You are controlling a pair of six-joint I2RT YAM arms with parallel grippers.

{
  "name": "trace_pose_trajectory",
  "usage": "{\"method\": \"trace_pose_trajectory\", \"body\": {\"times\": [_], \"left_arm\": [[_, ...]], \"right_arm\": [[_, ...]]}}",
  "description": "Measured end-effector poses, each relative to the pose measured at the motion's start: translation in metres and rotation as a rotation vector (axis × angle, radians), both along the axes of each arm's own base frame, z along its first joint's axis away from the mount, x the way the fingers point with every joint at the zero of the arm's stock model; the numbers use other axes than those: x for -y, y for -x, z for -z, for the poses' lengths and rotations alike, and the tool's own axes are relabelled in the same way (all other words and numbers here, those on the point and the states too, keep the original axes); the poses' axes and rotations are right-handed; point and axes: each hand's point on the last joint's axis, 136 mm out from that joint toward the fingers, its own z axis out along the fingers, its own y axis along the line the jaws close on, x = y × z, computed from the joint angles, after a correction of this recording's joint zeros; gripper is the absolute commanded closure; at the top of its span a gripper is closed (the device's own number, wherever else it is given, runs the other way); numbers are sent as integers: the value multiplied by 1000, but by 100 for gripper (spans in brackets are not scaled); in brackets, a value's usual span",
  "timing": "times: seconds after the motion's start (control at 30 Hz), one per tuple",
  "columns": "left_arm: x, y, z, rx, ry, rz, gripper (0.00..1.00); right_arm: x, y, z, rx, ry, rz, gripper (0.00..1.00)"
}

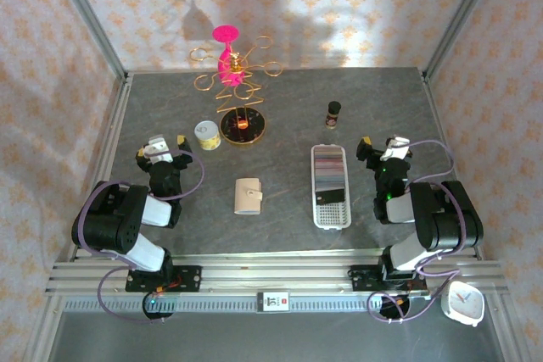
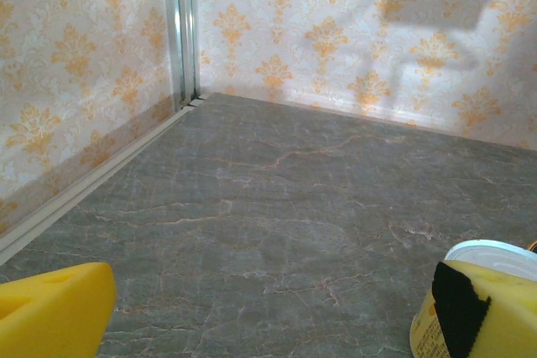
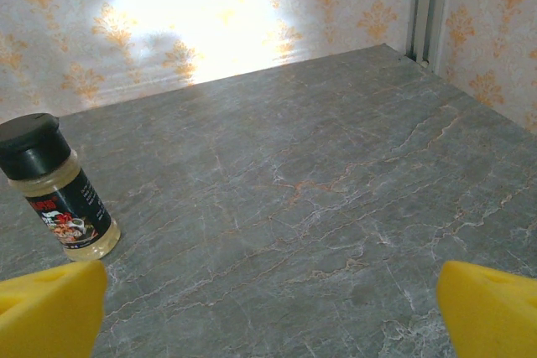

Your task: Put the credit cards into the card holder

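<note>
Grey marbled surface [image 1: 288, 125] inside a booth with patterned wallpaper, lit from the back.

- Left tool [image 1: 161, 143]: jaws wide apart, nothing between them, parked left of centre. On its wrist view [image 2: 268, 329] a small can [image 2: 497, 256] sits just beside one yellow fingertip.
- Right tool [image 1: 383, 143]: jaws wide apart, empty. On its wrist view [image 3: 268, 316] it looks over bare stone, with a spice bottle [image 3: 63, 190] off to one side.
- Credit cards [image 1: 329, 171]: lying in a row in the far part of a long white tray [image 1: 332, 216], just left of the right tool.
- Card holder [image 1: 249, 196]: flat on the surface, mid-table, well apart from the tray. It looks folded shut, with the tab on its right edge.

Risks, as I judge them:
- The cards are thin and overlapping, so a pinch may lift two or slide off an edge.
- The tray wall leaves little room for a finger, so a low approach could drag or tip the tray.
- The holder must be opened first. It is light on smooth stone and likely to skate unless one tool pins it.
- A left arm swing could knock the can, which is very close.
- The sleeve mouths are narrow, so a tilted card may jam or buckle.
</note>
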Motion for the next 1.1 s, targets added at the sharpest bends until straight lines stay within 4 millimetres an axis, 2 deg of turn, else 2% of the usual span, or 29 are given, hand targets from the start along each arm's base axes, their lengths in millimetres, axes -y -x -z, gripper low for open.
{"method": "trace_pose_trajectory", "body": {"times": [0.33, 0.47, 0.57, 0.63, 0.73, 0.8, 0.87, 0.93, 1.07, 1.1], "left_arm": [[4, -1, 0, -1, -3, 23, 1], [6, 7, -3, 2, -20, 34, 1], [12, 13, -33, 61, -11, 40, 1], [12, 13, -61, 121, 44, 29, 1], [9, 16, -97, 224, 184, 10, 0], [9, 21, -107, 281, 329, 7, 0], [6, 29, -100, 300, 454, -5, 1], [5, 38, -84, 303, 530, 5, 1], [8, 63, -35, 247, 669, 18, 1], [12, 65, -31, 231, 693, 27, 1]], "right_arm": [[0, 0, -1, 2, 0, -1, 0], [-1, 3, -14, 29, -1, -4, 0], [1, 12, -43, 84, -34, 9, 0], [7, 21, -70, 150, -110, 48, 0], [13, 36, -106, 230, -241, 89, 0], [15, 43, -128, 257, -325, 97, 0], [17, 49, -144, 271, -401, 113, 0], [16, 56, -152, 265, -442, 116, 0], [9, 62, -153, 202, -501, 94, 1], [3, 62, -152, 174, -510, 66, 3]]}}
